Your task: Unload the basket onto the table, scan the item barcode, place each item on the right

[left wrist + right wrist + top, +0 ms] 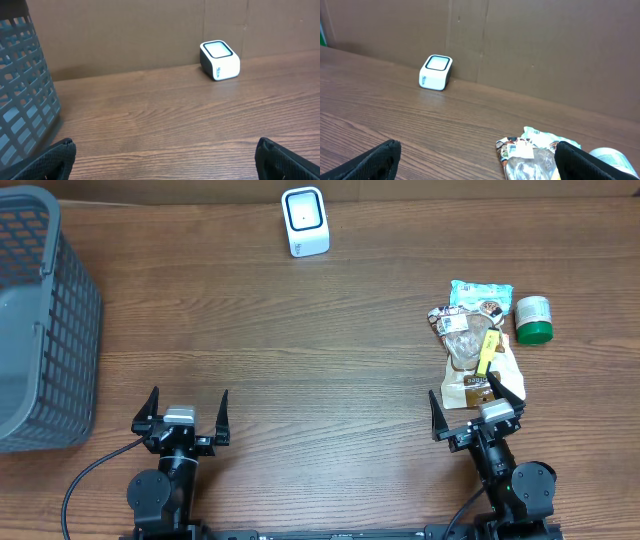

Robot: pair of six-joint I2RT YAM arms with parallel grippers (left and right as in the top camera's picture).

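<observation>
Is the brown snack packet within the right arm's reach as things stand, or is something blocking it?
Probably yes. The right gripper stands open at the near end of the brown snack packet, with nothing between them. The green and white container sits off to one side.

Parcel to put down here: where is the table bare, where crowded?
The wide middle is bare: from the grey plastic mesh basket across to the pile of crinkly snack packets, and from the white box-shaped scanner down to the left gripper. The right side is crowded: packets, a green-lidded white tub and the right gripper.
</observation>
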